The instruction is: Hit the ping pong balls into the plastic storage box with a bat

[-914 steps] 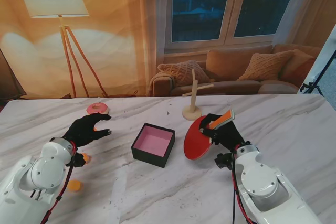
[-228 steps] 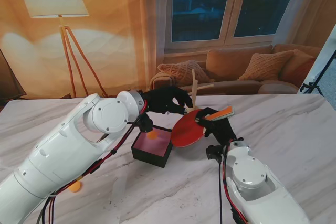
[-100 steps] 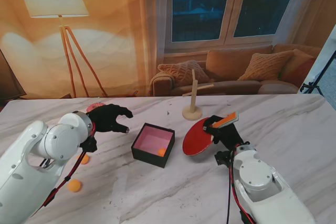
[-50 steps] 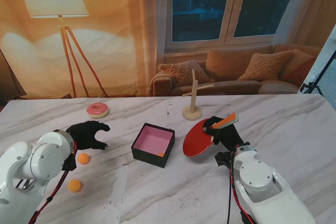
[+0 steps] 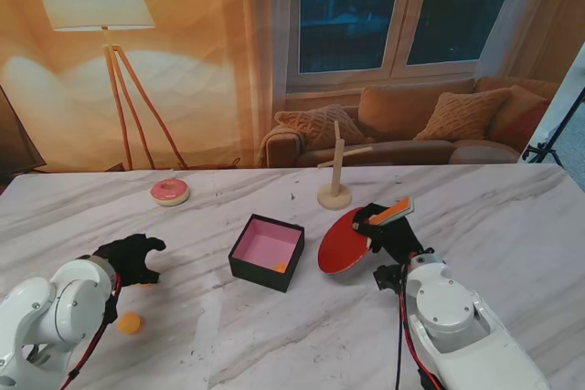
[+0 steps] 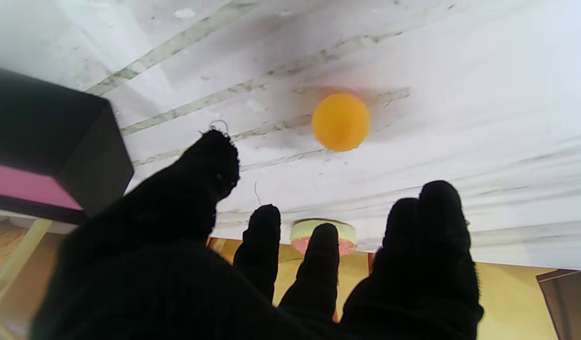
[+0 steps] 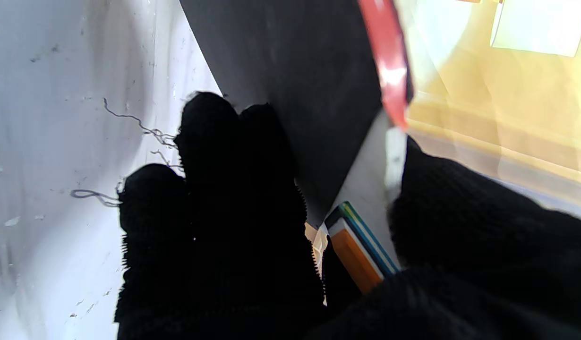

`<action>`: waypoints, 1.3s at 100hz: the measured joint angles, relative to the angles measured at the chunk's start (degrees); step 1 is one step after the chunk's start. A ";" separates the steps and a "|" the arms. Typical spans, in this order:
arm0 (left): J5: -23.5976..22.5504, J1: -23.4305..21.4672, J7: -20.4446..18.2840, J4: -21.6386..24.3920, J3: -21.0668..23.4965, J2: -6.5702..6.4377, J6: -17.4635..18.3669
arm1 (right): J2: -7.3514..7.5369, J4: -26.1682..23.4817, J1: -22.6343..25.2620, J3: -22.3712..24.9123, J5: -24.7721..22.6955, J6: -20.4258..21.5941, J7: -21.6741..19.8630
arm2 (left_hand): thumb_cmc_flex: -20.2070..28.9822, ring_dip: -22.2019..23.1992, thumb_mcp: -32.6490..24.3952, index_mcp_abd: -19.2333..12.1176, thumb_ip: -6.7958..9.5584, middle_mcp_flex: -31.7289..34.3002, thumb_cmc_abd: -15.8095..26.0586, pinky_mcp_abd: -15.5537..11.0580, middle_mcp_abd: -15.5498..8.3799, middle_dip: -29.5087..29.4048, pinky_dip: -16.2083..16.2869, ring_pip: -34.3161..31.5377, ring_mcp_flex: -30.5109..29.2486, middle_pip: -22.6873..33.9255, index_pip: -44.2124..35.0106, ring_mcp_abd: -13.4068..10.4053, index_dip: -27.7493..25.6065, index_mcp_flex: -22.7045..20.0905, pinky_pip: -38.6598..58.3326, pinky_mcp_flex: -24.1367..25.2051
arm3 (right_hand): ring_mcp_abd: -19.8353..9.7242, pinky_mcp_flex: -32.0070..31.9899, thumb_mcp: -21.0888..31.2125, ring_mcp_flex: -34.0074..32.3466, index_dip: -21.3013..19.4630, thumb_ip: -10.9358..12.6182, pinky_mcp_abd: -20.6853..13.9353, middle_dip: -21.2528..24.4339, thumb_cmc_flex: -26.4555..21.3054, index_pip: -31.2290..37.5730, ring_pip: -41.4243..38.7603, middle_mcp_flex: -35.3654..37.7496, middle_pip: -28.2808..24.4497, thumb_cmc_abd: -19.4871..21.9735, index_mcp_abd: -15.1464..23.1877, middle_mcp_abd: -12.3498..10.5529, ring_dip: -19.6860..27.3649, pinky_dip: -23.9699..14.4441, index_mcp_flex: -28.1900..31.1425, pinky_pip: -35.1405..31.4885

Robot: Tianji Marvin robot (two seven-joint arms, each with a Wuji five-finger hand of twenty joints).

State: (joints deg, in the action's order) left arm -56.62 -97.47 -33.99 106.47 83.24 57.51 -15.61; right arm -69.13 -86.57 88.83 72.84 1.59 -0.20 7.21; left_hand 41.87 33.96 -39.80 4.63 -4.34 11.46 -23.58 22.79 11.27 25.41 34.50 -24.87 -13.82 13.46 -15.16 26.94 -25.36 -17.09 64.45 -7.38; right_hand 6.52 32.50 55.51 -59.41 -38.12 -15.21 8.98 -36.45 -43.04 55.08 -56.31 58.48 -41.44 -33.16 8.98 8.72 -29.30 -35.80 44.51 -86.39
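Nearest the camera, at the lower left of the stand's view, one small orange ping pong ball (image 5: 129, 322) lay on the white marble worktop (image 5: 302, 335). Just beyond it the black-gloved left hand (image 5: 129, 257) hung over the slab with its fingers (image 6: 210, 163) spread and nothing between them. Its wrist view showed a second orange ping pong ball (image 6: 340, 122) on the marble ahead of the fingertips, untouched; the hand seemed poised there to take that ball as the next one to serve.

At the lower right of centre, the black-gloved right hand (image 5: 388, 231) was clamped round the orange-and-white handle of the red-faced table tennis bat (image 5: 344, 242). The blade tilted toward the middle of the frame, its red face turned to the box, probably so that a struck ball would travel that way.

At mid-frame sat the black square storage box with the pink lining (image 5: 266, 251), open-topped, with an orange ball inside near its right corner (image 5: 278, 268).

Farther off stood a pale wooden peg stand (image 5: 335, 191) and, at upper left, a pink-iced doughnut (image 5: 169, 192), neither part of the job.
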 measured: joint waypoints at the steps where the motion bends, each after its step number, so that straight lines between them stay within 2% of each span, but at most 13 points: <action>1: -0.15 -0.05 0.06 -0.13 0.00 0.01 -0.01 | 0.00 0.00 0.00 0.00 0.00 0.00 0.00 | 0.00 0.18 -0.55 -0.01 0.00 0.00 0.00 0.00 0.00 0.08 0.05 -0.83 -0.32 0.06 -0.27 0.00 -0.12 0.00 0.23 -0.26 | 0.00 0.00 0.00 0.00 0.00 0.00 0.00 0.00 0.00 0.00 0.00 0.00 0.00 0.00 0.00 0.00 0.00 0.00 0.00 0.00; 23: -1.16 -0.24 2.86 -3.24 -0.82 0.15 -0.64 | -0.01 0.02 -0.02 -0.05 -0.01 0.01 0.06 | -0.01 4.83 -5.60 -1.30 0.00 0.00 -0.83 -0.25 -0.02 4.15 2.13 -6.54 -4.06 3.54 -5.73 0.02 -3.03 0.71 4.59 -5.31 | 0.00 0.00 0.00 0.00 0.00 0.00 0.00 0.00 0.00 0.00 0.00 0.00 0.00 0.00 0.00 -0.01 0.00 -0.01 0.00 0.00; 36: -1.21 0.35 5.31 -5.76 -2.00 0.22 -0.64 | -0.01 0.02 -0.02 -0.06 -0.01 -0.01 0.07 | -0.13 5.76 -7.71 -1.67 0.00 0.00 -2.95 -0.39 -0.02 6.29 2.81 -9.35 -7.56 6.32 -9.01 0.03 -4.41 0.71 6.66 -8.29 | 0.00 0.00 -0.01 0.00 0.00 0.00 0.00 0.00 0.00 0.00 0.00 0.00 0.00 0.00 0.00 -0.01 0.00 -0.01 0.00 0.01; 56: -1.04 2.65 8.93 -10.16 -4.46 0.43 -0.26 | -0.01 0.02 -0.02 -0.10 -0.01 -0.11 0.08 | -0.19 6.41 -10.02 -1.95 -0.02 0.08 -3.73 -0.76 -0.04 10.03 3.46 -13.16 -11.08 10.84 -14.97 -0.04 -7.73 0.71 8.56 -11.62 | 0.00 0.00 -0.01 0.00 0.00 0.00 -0.01 0.00 0.00 0.00 0.00 0.00 0.00 0.00 0.00 -0.01 0.00 -0.02 0.00 0.01; 62: -0.67 3.21 9.47 -10.92 -5.03 0.47 -0.29 | -0.01 0.02 -0.02 -0.10 -0.01 -0.13 0.09 | 0.69 7.20 -11.05 -1.95 -0.03 0.08 -4.37 -0.83 0.79 11.59 3.46 -15.21 -12.18 12.83 -17.20 -0.08 -8.64 0.71 9.09 -12.56 | 0.00 0.00 -0.01 0.00 0.00 0.00 -0.01 0.00 0.00 0.00 0.00 0.00 0.00 0.00 0.00 -0.01 0.00 -0.02 0.00 0.01; 76: 0.18 4.04 11.06 -11.98 -6.07 0.64 -0.58 | -0.03 0.01 -0.02 -0.07 -0.01 -0.22 0.16 | 1.98 9.98 -13.93 -1.79 -0.04 1.63 -6.58 -2.12 1.32 16.13 3.45 -19.50 -16.81 17.32 -22.27 -1.67 -11.27 0.64 10.94 -16.84 | 0.00 0.00 -0.01 0.00 0.00 0.00 -0.01 0.00 0.00 0.00 0.00 0.00 0.01 0.00 0.00 -0.01 0.00 -0.02 0.00 0.01; 77: 0.21 4.08 11.29 -12.08 -6.14 0.65 -0.59 | -0.03 0.01 -0.02 -0.07 -0.01 -0.23 0.17 | 2.05 10.14 -14.53 -1.76 -0.04 1.82 -6.63 -2.30 1.32 16.50 3.43 -19.88 -17.16 18.88 -22.61 -1.94 -11.43 0.64 11.00 -17.37 | 0.00 0.00 -0.01 0.00 0.00 0.00 -0.01 0.00 0.00 0.00 0.00 0.00 0.01 0.00 0.00 -0.01 0.00 -0.02 0.00 0.01; 82: 0.32 4.24 12.22 -12.48 -6.40 0.76 -0.65 | -0.03 0.01 -0.01 -0.04 -0.01 -0.28 0.18 | 2.65 10.74 -15.36 -1.46 -0.04 2.47 -6.73 -2.51 1.32 17.53 3.29 -20.93 -18.50 18.93 -24.15 -2.31 -12.05 0.61 11.61 -18.78 | 0.00 0.00 -0.01 0.00 0.00 0.00 -0.01 0.00 0.00 0.00 0.00 0.00 0.01 0.00 0.00 -0.01 0.00 -0.02 0.00 0.01; 97: 0.32 4.34 11.78 -12.51 -6.78 0.91 -2.14 | -0.03 0.00 -0.01 -0.01 -0.01 -0.35 0.20 | 4.87 11.09 -17.29 -1.18 -0.05 3.26 -7.25 -3.04 1.40 19.32 2.11 -22.05 -20.55 22.22 -26.70 -2.89 -13.21 -1.17 12.19 -21.02 | 0.00 0.00 -0.01 0.00 0.00 0.00 -0.01 0.00 0.00 0.00 0.00 0.00 0.01 0.00 0.00 -0.01 0.00 -0.03 0.00 0.01; 123: -0.71 5.02 8.80 -12.13 -7.59 0.79 -3.56 | -0.03 0.00 -0.01 -0.01 -0.02 -0.32 0.22 | 5.08 11.21 -17.57 -1.15 -0.05 4.56 -7.25 -3.08 1.40 20.14 1.44 -22.02 -21.25 22.29 -29.36 -3.02 -14.37 -1.81 12.77 -21.94 | 0.00 0.00 -0.01 0.00 0.00 -0.01 -0.01 0.00 0.00 0.00 0.00 0.00 0.01 0.00 0.00 -0.01 0.00 -0.18 0.00 0.02; 130: -0.78 5.56 8.81 -12.26 -8.16 0.75 -4.04 | -0.03 0.02 -0.01 -0.01 -0.03 -0.29 0.22 | 5.08 10.78 -17.58 -0.06 -0.05 5.23 -7.25 -3.16 1.99 20.62 0.86 -21.96 -21.96 22.56 -29.62 -3.23 -14.54 -2.21 12.78 -22.58 | 0.00 0.00 -0.01 0.00 0.00 -0.01 -0.01 0.00 0.00 0.00 0.00 0.00 0.01 0.00 0.00 -0.01 0.00 -0.18 0.00 0.02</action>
State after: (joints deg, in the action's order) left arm -57.40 -91.91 -25.17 94.21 75.09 58.26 -19.66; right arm -69.16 -86.55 88.81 72.83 1.56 -0.50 7.43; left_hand 46.95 44.74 -57.38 4.57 -4.39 16.70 -30.83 19.63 13.25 46.03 35.36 -46.83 -35.78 36.02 -44.78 23.71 -39.90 -19.30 77.23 -29.96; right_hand 6.52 32.50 55.50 -59.41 -38.12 -15.22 8.97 -36.45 -43.04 55.08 -56.31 58.48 -41.43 -33.16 8.98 8.71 -29.30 -35.98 44.51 -86.37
